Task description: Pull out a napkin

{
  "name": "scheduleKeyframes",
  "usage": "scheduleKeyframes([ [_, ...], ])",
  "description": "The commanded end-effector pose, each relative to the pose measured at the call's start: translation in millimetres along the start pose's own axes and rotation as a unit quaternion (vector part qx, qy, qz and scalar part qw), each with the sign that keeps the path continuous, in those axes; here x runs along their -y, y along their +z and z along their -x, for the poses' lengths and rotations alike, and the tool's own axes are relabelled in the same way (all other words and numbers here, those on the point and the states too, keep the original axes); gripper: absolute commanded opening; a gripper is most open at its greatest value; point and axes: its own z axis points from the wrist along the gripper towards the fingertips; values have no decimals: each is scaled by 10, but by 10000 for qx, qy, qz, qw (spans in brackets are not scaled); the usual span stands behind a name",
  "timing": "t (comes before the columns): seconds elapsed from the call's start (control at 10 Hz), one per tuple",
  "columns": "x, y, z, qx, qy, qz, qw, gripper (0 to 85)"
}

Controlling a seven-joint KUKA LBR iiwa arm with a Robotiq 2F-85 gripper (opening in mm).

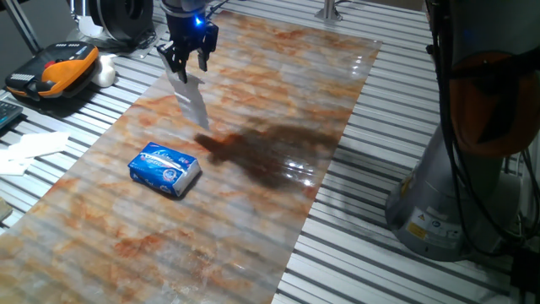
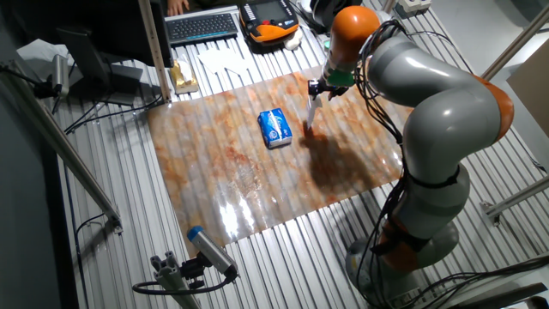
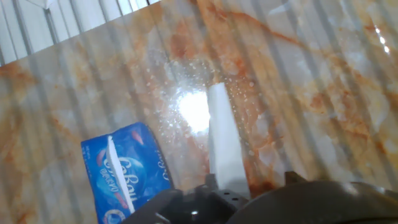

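A: Where is the gripper (image 1: 189, 61) right now?

B: Raised above the marbled sheet (image 1: 253, 152) that covers the slatted counter (image 1: 371, 211). Its fingers are half open at the top of the napkin (image 1: 191, 97), which hangs down from them as a narrow white strip.

A: Does the napkin touch anything below?

B: From one fixed view its lower end hangs just above the sheet, near a dark shadow; I cannot tell whether it touches. In the hand view the napkin (image 3: 224, 143) runs straight away from the gripper (image 3: 230, 190), folded long and thin.

A: And the tissue pack?

B: The blue tissue pack (image 1: 164, 169) lies flat on the sheet, below the gripper and apart from it, nearer the camera in that fixed view. In the hand view the pack (image 3: 127, 171) sits just to the left of the hanging napkin, with a white strip along its top. Nothing joins napkin and pack.

A: What about the other fixed view?

B: It shows the gripper (image 2: 318, 89) with the napkin (image 2: 310, 113) dangling just to the right of the pack (image 2: 274, 127). Beyond the gripper, off the sheet, an orange and black device (image 1: 52, 72) rests on the slats, and some flat white papers (image 1: 29, 150) lie over to the left.
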Motion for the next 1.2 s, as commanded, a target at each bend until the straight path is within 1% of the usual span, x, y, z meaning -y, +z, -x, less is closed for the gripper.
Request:
scheduleKeyframes([
  [0.0,11,10,-5,-3,-13,15,10000,680],
  [0.1,20,16,-9,-3,-13,15,10000,680],
  [0.3,30,20,-16,30,62,-63,10000,680],
  [0.5,-5,18,3,74,176,-163,9997,680],
  [0.6,-16,25,8,52,229,-109,9997,680],
  [0.7,-42,25,25,137,228,-218,9994,680],
  [0.8,-72,11,50,156,267,-308,9990,680],
  [0.9,-84,7,51,150,305,-298,9990,680],
  [1.1,-108,-1,79,223,445,-512,9974,680],
])
